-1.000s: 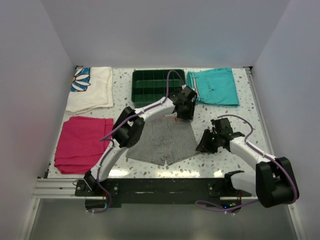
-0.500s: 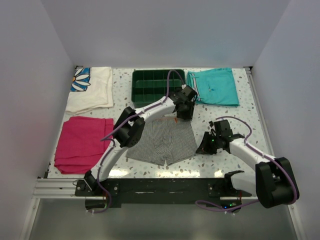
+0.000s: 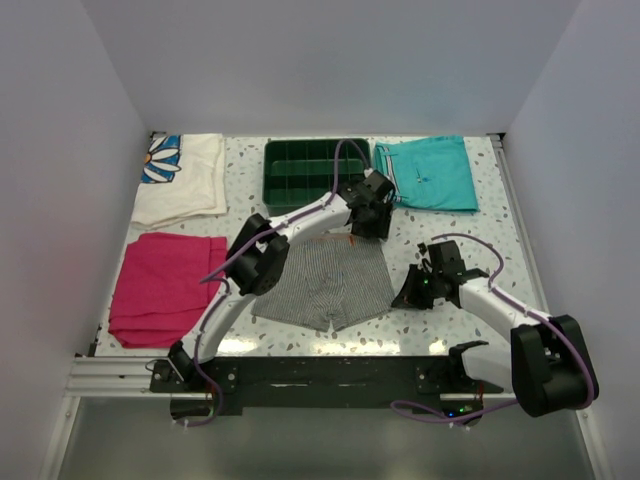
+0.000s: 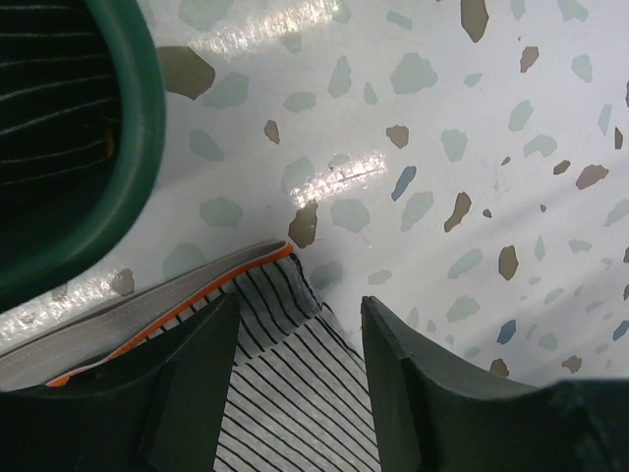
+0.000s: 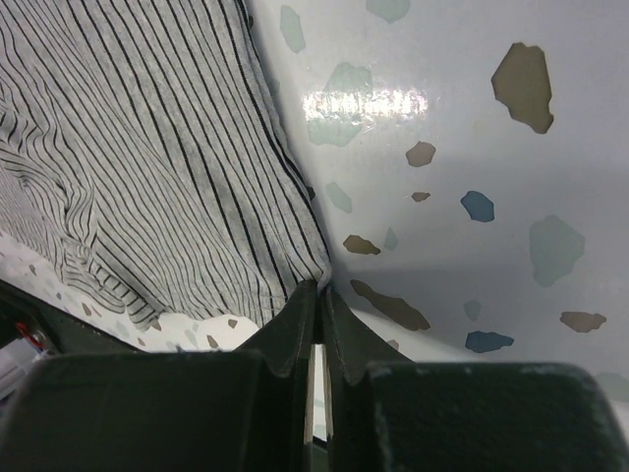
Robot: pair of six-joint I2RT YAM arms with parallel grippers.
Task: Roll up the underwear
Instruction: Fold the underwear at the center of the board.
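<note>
The underwear, grey-and-white striped with a reddish waistband edge, lies flat mid-table. My left gripper hovers at its far right waistband corner. In the left wrist view that gripper is open, its fingers standing either side of the striped corner with the orange trim just left of it. My right gripper sits at the garment's near right edge. Seen from the right wrist, its jaws are shut, pinching the tip of the striped cloth.
A green tray stands behind the underwear, and its rim is close to my left fingers. Teal shorts lie at the back right. A magenta cloth is at the left, with a white flowered cloth behind it.
The right jaws have closed onto the underwear's near right corner. The left jaws have widened a little. Both arms have hardly shifted.
</note>
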